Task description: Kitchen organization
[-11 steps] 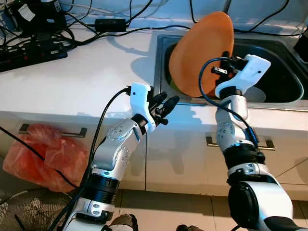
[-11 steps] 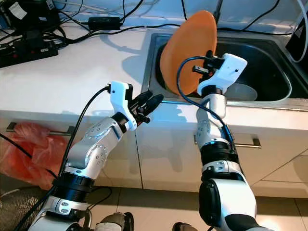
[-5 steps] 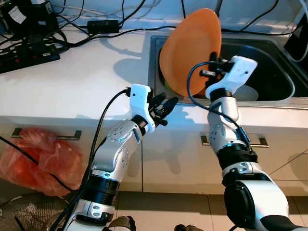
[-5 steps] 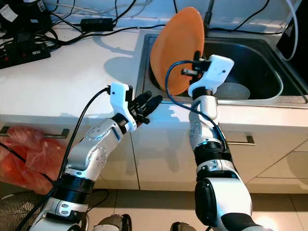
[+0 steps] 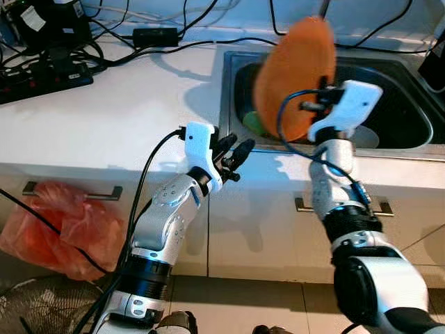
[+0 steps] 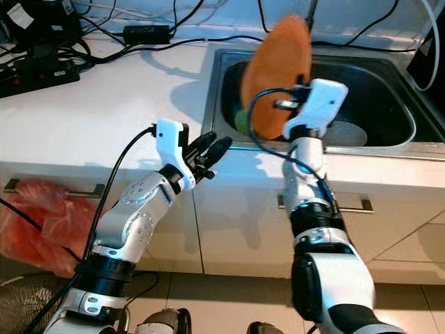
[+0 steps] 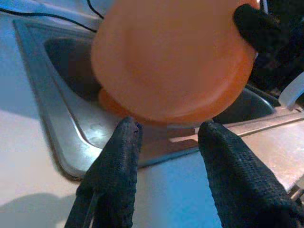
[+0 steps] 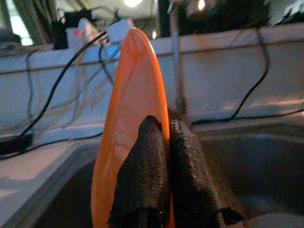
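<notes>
A humanoid robot stands at a white kitchen worktop (image 5: pixel 104 118) with a stainless steel sink (image 5: pixel 410 83) set into it. Its right hand (image 8: pixel 164 142) is raised over the sink's left half and grips the rim of a round orange plastic plate (image 5: pixel 295 76), with the two black fingers (image 8: pixel 190 175) pinched together on the edge. The plate is held nearly on edge, tilted, above the basin, and looks slightly blurred. Below it in the basin lie another orange dish (image 7: pixel 111 102), something small and green (image 5: pixel 252 123), and farther right a pale round dish (image 5: pixel 368 137). The left hand (image 5: pixel 233 149) hovers at the front edge of the worktop just left of the sink, its two black fingers (image 7: pixel 116 166) parted moderately and holding nothing, pointing toward the plate. At the back left of the worktop lie black cables and a power strip (image 5: pixel 49 73). A red plastic bag (image 5: pixel 62 229) hangs before the cabinet front below.
</notes>
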### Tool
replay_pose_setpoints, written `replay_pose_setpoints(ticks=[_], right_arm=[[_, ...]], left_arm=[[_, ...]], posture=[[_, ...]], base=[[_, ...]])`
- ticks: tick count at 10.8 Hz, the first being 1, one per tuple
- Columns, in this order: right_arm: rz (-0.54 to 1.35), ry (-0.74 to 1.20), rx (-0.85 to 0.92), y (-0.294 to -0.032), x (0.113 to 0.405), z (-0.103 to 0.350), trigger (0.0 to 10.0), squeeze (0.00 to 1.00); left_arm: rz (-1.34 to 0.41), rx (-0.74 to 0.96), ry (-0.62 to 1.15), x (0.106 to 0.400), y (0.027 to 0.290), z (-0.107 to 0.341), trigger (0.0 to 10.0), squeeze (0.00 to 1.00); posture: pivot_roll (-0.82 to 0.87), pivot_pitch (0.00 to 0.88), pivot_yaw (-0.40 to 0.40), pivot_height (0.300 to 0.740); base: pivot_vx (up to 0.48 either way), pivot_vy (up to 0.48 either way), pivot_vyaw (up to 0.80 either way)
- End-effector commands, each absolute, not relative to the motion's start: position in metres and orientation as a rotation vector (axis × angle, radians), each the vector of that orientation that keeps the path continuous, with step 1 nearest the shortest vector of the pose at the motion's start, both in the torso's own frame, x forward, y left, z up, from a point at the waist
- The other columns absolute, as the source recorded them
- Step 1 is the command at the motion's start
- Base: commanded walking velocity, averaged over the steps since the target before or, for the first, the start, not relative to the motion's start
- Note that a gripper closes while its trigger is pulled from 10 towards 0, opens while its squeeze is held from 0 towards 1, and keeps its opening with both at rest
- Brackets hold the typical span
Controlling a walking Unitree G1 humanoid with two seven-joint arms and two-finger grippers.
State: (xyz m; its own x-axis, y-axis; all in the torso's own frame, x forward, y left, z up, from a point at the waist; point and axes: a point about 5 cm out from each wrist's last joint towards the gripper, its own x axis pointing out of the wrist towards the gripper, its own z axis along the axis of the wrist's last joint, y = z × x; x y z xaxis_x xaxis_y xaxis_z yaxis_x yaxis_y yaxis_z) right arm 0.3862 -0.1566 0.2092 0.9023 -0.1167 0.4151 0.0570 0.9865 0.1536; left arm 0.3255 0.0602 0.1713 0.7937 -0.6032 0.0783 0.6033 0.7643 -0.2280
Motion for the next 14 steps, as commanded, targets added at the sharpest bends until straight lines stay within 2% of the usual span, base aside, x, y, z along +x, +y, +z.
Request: replay_pose_setpoints(ticks=[1, 8, 9, 10, 11, 12, 14], right_arm=[[-0.093, -0.536, 0.124, -0.158, 0.387, 0.232, 10.0, 0.00], [-0.009, -0.390, 0.080, -0.138, 0.388, 0.196, 10.0, 0.00], [0.019, -0.376, 0.081, -0.133, 0.388, 0.192, 10.0, 0.33], [0.029, -0.368, 0.083, -0.131, 0.387, 0.190, 10.0, 0.91], [0.041, -0.351, 0.080, -0.127, 0.387, 0.187, 10.0, 0.53], [0.052, -0.340, 0.085, -0.125, 0.387, 0.184, 10.0, 0.00], [0.063, -0.327, 0.089, -0.123, 0.386, 0.182, 10.0, 0.00]], left_arm=[[-0.660, -0.241, -0.003, 0.324, 0.058, 0.173, 10.0, 0.00], [-0.661, -0.223, 0.000, 0.322, 0.058, 0.171, 10.0, 0.00], [-0.661, -0.223, 0.000, 0.322, 0.058, 0.171, 10.0, 0.00], [-0.660, -0.224, 0.001, 0.322, 0.058, 0.170, 10.0, 0.00], [-0.660, -0.224, 0.002, 0.322, 0.057, 0.170, 10.0, 0.00], [-0.660, -0.224, 0.002, 0.322, 0.057, 0.170, 10.0, 0.00], [-0.660, -0.223, 0.002, 0.322, 0.057, 0.170, 10.0, 0.00]], posture=[[0.16, 0.075, -0.021, 0.740], [0.18, 0.072, -0.025, 0.740], [0.18, 0.071, -0.026, 0.740], [0.18, 0.070, -0.027, 0.740], [0.18, 0.070, -0.028, 0.740], [0.18, 0.069, -0.028, 0.740], [0.18, 0.068, -0.030, 0.740]], base=[[0.000, 0.000, 0.00], [0.000, 0.000, 0.00], [0.000, 0.000, 0.00], [0.000, 0.000, 0.00], [0.000, 0.000, 0.00], [0.000, 0.000, 0.00], [0.000, 0.000, 0.00]])
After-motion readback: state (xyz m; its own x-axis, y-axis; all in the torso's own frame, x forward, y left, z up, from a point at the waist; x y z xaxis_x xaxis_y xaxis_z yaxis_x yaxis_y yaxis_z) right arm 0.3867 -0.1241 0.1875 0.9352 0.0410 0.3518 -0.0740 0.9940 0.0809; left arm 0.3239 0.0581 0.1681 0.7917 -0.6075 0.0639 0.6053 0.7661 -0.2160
